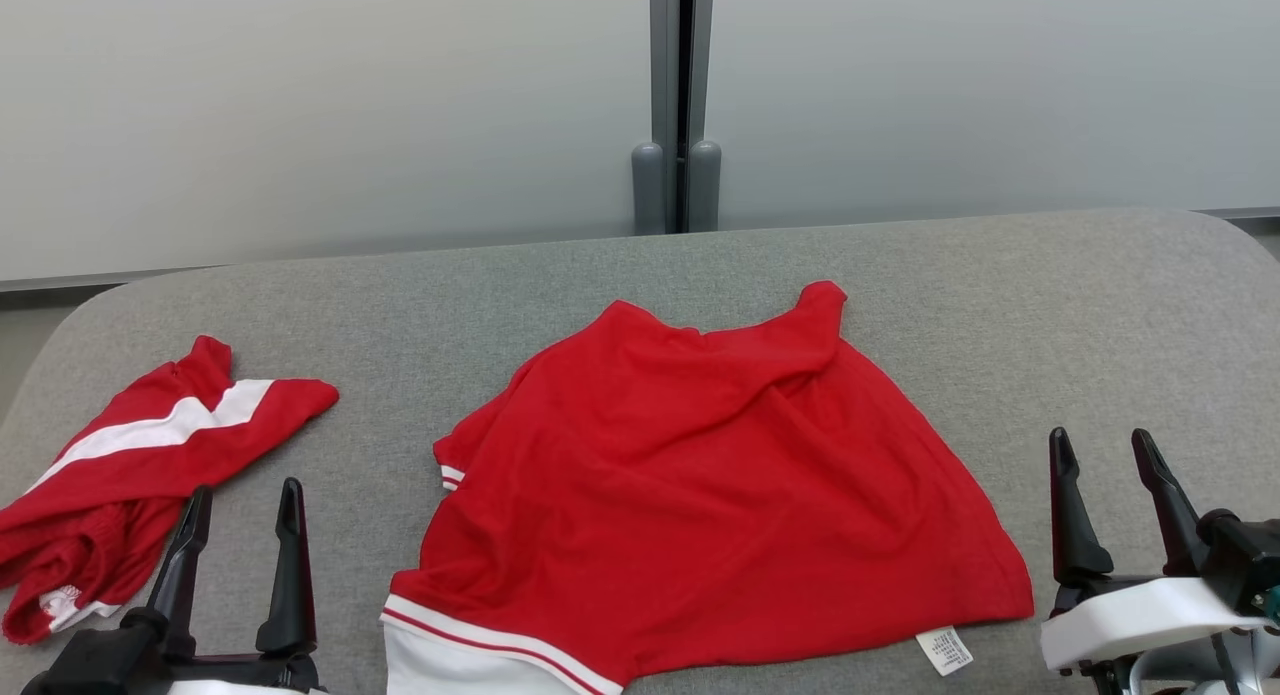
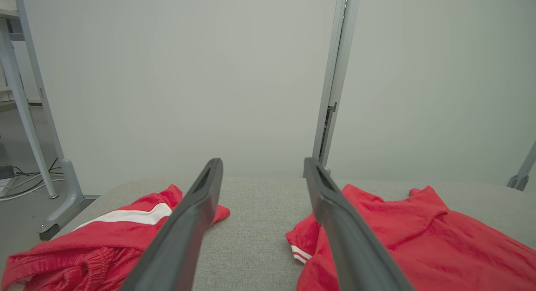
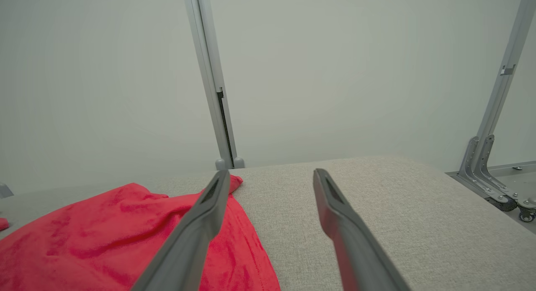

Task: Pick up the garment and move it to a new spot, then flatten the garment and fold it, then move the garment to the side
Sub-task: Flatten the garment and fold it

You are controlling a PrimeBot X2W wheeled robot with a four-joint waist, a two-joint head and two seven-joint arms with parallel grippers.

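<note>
Both grippers sit at the near edge with fingers pointing away. The left gripper is at the near left and the right gripper at the near right, each with its two dark fingers spread apart and nothing between them. Between them, over the middle of the grey fabric-covered table, lies the red jersey, rumpled in shallow creases and touched by neither gripper. Its near-left corner carries a white band edged with a red stripe, and a white care label sticks out at its near-right edge. It looks like a sports shirt, though the folds hide its full shape. Well to the left, apart from it, red shorts with a white stripe lie bunched. Beyond the far edge, pale partition panels meet at a grey post.
</note>
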